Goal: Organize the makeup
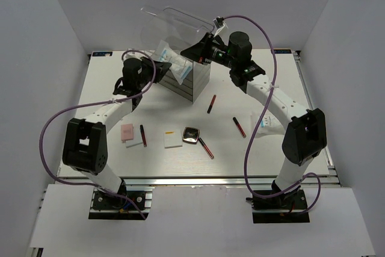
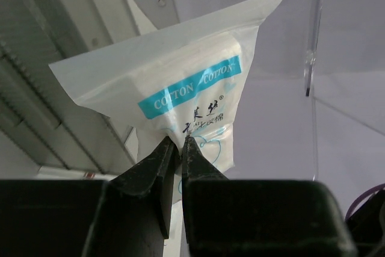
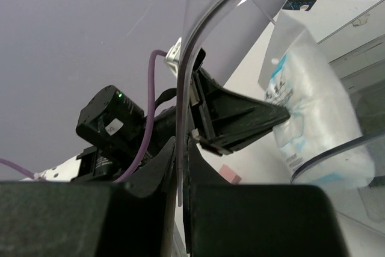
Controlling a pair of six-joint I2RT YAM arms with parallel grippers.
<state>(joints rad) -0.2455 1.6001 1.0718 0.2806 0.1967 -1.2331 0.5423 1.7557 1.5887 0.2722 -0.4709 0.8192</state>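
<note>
My left gripper (image 1: 161, 64) is shut on the corner of a white, blue-printed cotton packet (image 1: 172, 58) and holds it above the open top of the clear drawer box (image 1: 191, 81). In the left wrist view the fingertips (image 2: 180, 140) pinch the packet (image 2: 192, 88). My right gripper (image 1: 202, 52) is shut on the edge of the box's clear lid (image 1: 171, 23) and holds it raised; the right wrist view shows the lid's rim (image 3: 187, 70) between my jaws (image 3: 183, 144), and the packet (image 3: 313, 112) beyond. A second packet (image 1: 265, 121) lies half hidden behind the right arm.
On the table lie a pink pad (image 1: 127, 131), a white pad (image 1: 134, 142), another white pad (image 1: 173, 140), a black compact (image 1: 192, 134), and several thin sticks, among them (image 1: 143, 135), (image 1: 206, 147), (image 1: 211, 104). The box stands at the back centre.
</note>
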